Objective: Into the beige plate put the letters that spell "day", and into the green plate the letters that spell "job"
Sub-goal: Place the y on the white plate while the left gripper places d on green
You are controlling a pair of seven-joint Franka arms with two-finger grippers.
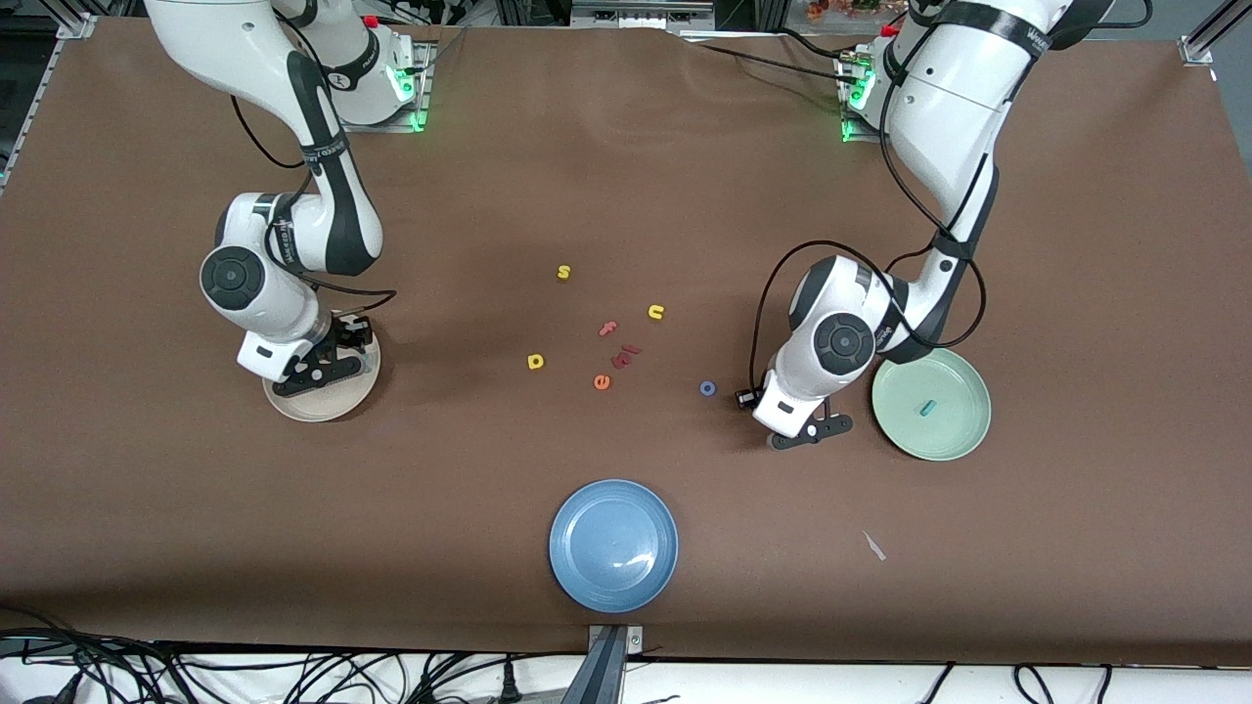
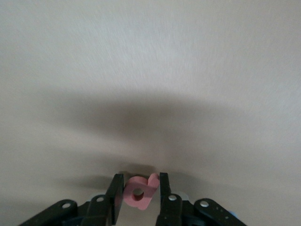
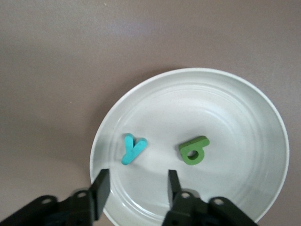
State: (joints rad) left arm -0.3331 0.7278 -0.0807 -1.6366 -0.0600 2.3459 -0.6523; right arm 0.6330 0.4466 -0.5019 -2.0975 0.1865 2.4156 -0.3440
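1 blue plate. Left end effector pinches pink b; right end effector spread over beige plate, 2 letters.

Brown table cover, seen from the front. Dial centred on salmon "f".
- Yellow "s": 11 o'clock, apart.
- Yellow "u": 2 o'clock, near.
- Dark red foam pieces: 5 o'clock, just beside, shapes unreadable.
- Orange "e": 6 o'clock, near.
- Blue plate: 6 o'clock, well apart, close to the table edge nearest the camera.
- Small pale scrap: 4 o'clock, well apart, flat on the cover.
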